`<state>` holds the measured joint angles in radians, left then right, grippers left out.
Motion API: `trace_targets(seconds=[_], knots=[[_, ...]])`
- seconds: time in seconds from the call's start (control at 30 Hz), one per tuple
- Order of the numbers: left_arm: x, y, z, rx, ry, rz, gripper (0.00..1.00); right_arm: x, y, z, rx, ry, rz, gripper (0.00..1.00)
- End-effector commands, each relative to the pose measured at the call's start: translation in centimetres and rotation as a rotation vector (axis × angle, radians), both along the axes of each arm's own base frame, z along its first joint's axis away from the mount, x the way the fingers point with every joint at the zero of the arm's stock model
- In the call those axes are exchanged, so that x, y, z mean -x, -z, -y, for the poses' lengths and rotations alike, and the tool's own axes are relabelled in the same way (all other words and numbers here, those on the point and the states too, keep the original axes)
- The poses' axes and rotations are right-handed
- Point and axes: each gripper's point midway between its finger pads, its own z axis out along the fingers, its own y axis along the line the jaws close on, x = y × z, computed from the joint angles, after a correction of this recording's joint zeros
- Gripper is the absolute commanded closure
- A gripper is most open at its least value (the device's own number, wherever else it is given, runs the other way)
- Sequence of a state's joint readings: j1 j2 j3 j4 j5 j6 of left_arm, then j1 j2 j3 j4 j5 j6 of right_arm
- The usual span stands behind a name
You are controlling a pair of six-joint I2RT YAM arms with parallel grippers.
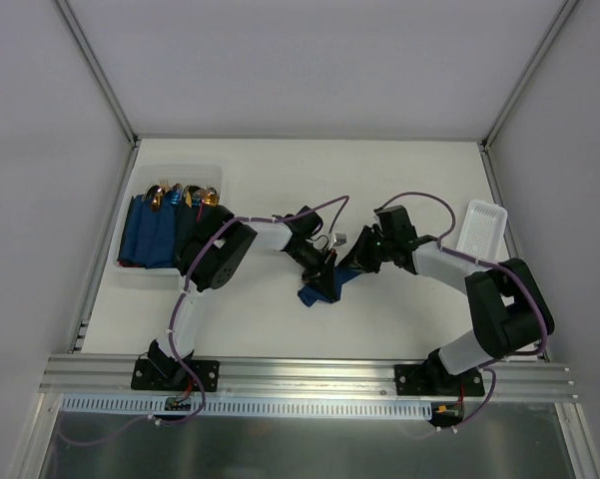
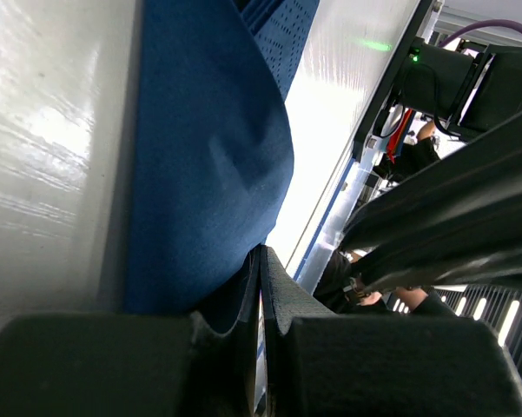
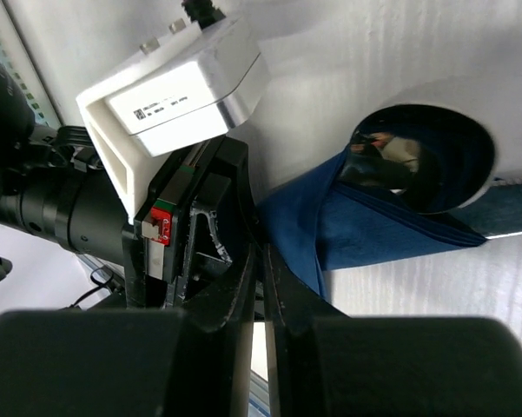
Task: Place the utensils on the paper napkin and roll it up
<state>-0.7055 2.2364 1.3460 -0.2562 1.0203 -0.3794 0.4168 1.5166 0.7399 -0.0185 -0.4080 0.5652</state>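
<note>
The dark blue paper napkin (image 1: 312,295) lies crumpled at the table's middle, where both arms meet. My left gripper (image 1: 324,279) is shut, and the napkin (image 2: 208,156) hangs as a folded sheet running down into its tips (image 2: 262,252). My right gripper (image 1: 347,267) faces it from the right. Its jaws (image 3: 261,243) are pressed nearly together on a fold of the napkin (image 3: 373,226). A shiny silver spoon bowl (image 3: 391,169), one of the utensils, shows inside the napkin's fold. Other utensils show in the tray at the left.
A clear tray (image 1: 130,269) at the left holds several dark blue rolled bundles (image 1: 160,230) with copper-gold tips. A white basket (image 1: 482,228) sits at the right edge. The left arm's white wrist camera (image 3: 174,95) is close to my right fingers.
</note>
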Motion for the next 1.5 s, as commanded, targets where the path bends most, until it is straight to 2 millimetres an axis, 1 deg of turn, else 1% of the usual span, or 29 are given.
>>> trace_targets(seconds=[0.0,0.03,0.1,0.23,0.37,0.4,0.5,0.6,0.63,0.7,0.73,0.8,0.83,0.87,0.93,1.0,1.1,1.3,1.43,1.47], knots=[[0.9,5.5,-2.7,-0.225,-0.038,-0.022,1.00,-0.2,-0.3,-1.6,-0.026,-0.025,0.016,0.89],[0.9,5.5,-2.7,-0.225,-0.038,-0.020,1.00,0.0,0.3,-1.7,-0.018,-0.027,0.000,0.89],[0.9,5.5,-2.8,-0.228,-0.039,-0.018,1.00,0.3,0.7,-2.1,-0.020,-0.037,-0.014,0.89],[0.9,5.4,-2.8,-0.227,-0.038,-0.015,1.00,1.3,2.3,-2.1,-0.001,-0.041,-0.052,0.90],[0.7,5.2,-2.9,-0.228,-0.040,0.003,1.00,2.2,3.7,-1.6,0.025,-0.039,-0.079,0.90],[0.6,5.1,-2.9,-0.231,-0.041,0.011,1.00,2.7,4.4,-1.4,0.034,-0.038,-0.097,0.91],[0.2,4.2,-2.9,-0.218,-0.043,0.053,1.00,3.4,5.6,-0.7,0.065,-0.050,-0.109,0.91],[-0.5,2.1,-2.4,-0.173,-0.046,0.104,1.00,4.0,6.5,-0.2,0.090,-0.077,-0.111,0.92],[-1.1,0.4,-2.1,-0.143,-0.054,0.138,1.00,4.2,6.9,0.0,0.099,-0.084,-0.118,0.92],[-1.7,-1.6,-1.9,-0.101,-0.058,0.185,0.95,4.5,7.4,0.1,0.109,-0.103,-0.121,0.93],[-2.1,-4.0,-1.8,-0.056,-0.064,0.233,0.88,4.8,7.8,0.2,0.114,-0.111,-0.132,0.93],[-2.6,-6.0,-2.1,-0.017,-0.070,0.289,0.80,4.9,8.2,0.4,0.127,-0.122,-0.135,0.94],[-2.8,-8.2,-2.1,0.020,-0.075,0.336,0.74,5.1,8.5,0.5,0.132,-0.128,-0.137,0.94],[-2.9,-8.9,-2.4,0.030,-0.076,0.363,0.72,5.2,8.7,0.5,0.137,-0.131,-0.144,0.94],[-2.9,-10.3,-3.0,0.041,-0.082,0.393,0.71,5.3,9.0,0.6,0.143,-0.142,-0.144,0.94],[-2.5,-10.3,-3.6,0.030,-0.070,0.398,0.71,5.3,9.2,0.7,0.148,-0.145,-0.146,0.94],[-2.2,-9.0,-4.2,-0.003,-0.051,0.405,0.73,5.3,9.2,0.7,0.151,-0.150,-0.144,0.94],[-1.2,-5.4,-5.0,-0.062,-0.011,0.333,0.80,5.4,9.3,0.8,0.155,-0.163,-0.138,0.95],[-0.3,-2.1,-6.2,-0.151,0.015,0.270,0.87,5.4,9.3,0.8,0.156,-0.169,-0.142,0.95],[0.0,-1.1,-6.8,-0.186,0.020,0.263,0.88,5.4,9.3,0.7,0.156,-0.173,-0.142,0.95]])
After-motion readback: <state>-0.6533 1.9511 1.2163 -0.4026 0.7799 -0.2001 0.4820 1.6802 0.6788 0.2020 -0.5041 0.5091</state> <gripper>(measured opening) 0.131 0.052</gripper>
